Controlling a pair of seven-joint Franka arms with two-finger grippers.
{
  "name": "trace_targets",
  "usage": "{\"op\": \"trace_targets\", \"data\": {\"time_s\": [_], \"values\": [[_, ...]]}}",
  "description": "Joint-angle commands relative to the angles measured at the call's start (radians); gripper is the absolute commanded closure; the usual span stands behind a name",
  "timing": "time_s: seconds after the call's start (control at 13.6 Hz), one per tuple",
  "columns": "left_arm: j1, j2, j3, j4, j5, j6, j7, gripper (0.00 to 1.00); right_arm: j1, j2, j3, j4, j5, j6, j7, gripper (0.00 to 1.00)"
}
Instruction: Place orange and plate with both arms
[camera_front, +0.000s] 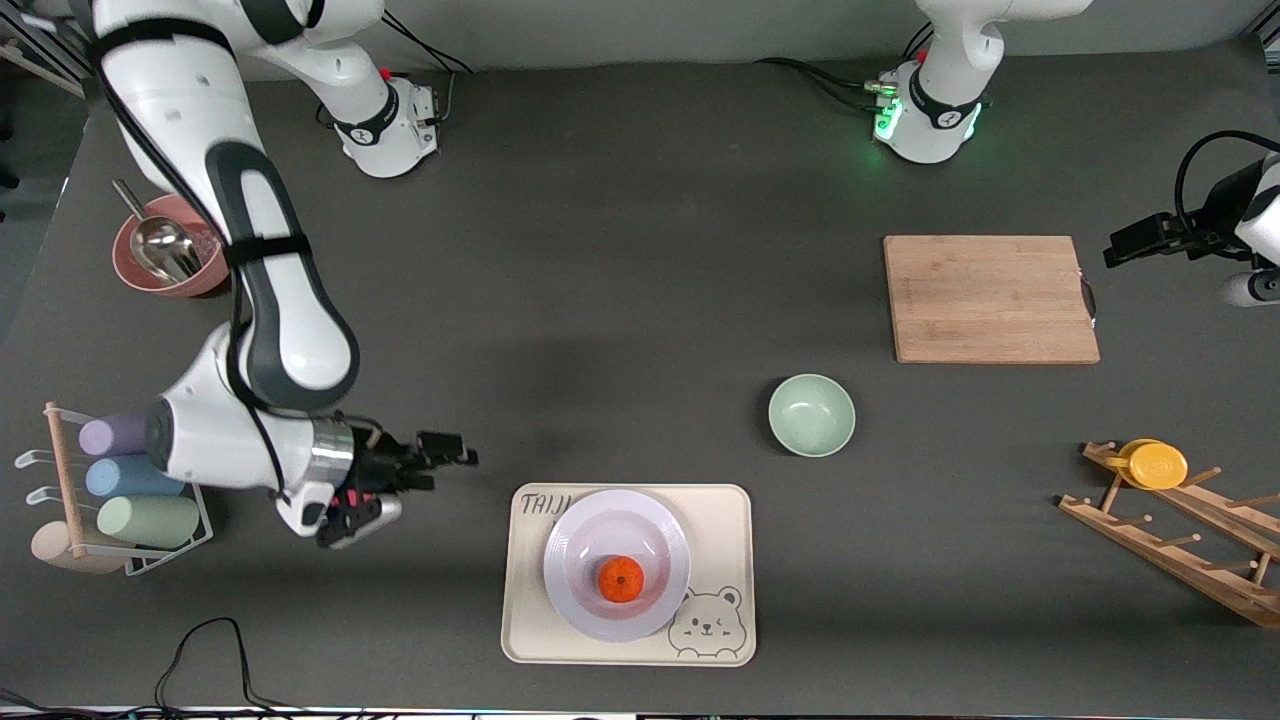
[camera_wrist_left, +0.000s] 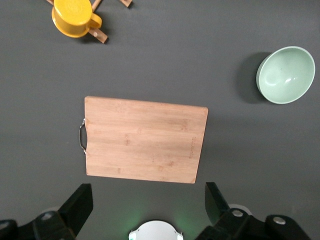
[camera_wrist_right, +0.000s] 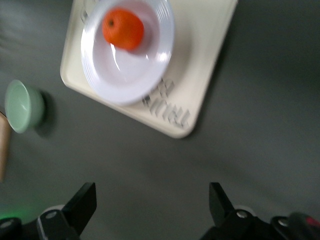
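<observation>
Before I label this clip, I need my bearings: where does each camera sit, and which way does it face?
Front view: high across the table, facing both bases; shows the orange on the plate, both arms, the right gripper open above bare table, the left gripper open.
Left wrist view: looks down on the cutting board; its own fingers show.
Right wrist view: looks down on the tray; its own fingers show.
Both wrist views share the green bowl.

The beige bear tray (camera_front: 722, 560) bears dark printed letters at one corner, seemingly "TAIJI"; the plate (camera_front: 575, 610) hides the remainder.
</observation>
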Motion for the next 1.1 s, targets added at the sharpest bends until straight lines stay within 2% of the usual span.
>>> {"op": "trace_targets", "data": {"time_s": [0.0, 0.15, 0.44, 0.73, 0.81, 1.03], "values": [[-0.015, -0.026, -0.039, -0.004, 0.073, 0.047, 0.006, 0.0, 0.014, -0.238, -0.013, -0.164, -0.208, -0.076, 0.1, 0.0], [-0.015, -0.023, -0.055, 0.002, 0.1, 0.076, -0.006, 0.0, 0.016, -0.343, -0.015, -0.16, -0.38, -0.227, 0.235, 0.0], [-0.003, -0.022, -0.046, 0.008, 0.045, 0.071, -0.002, 0.0, 0.023, -0.49, -0.018, -0.129, -0.56, -0.448, 0.343, 0.0], [-0.003, -0.02, -0.046, 0.01, 0.017, 0.062, 0.013, 0.0, 0.014, -0.497, -0.071, 0.007, -0.56, -0.661, 0.329, 0.0], [-0.003, -0.02, -0.046, 0.01, 0.015, 0.061, 0.013, 0.0, 0.016, -0.497, -0.1, 0.013, -0.562, -0.666, 0.33, 0.0], [-0.003, -0.014, -0.046, 0.01, 0.015, 0.061, 0.013, 0.0, 0.017, -0.497, -0.13, 0.013, -0.562, -0.663, 0.343, 0.0]]}}
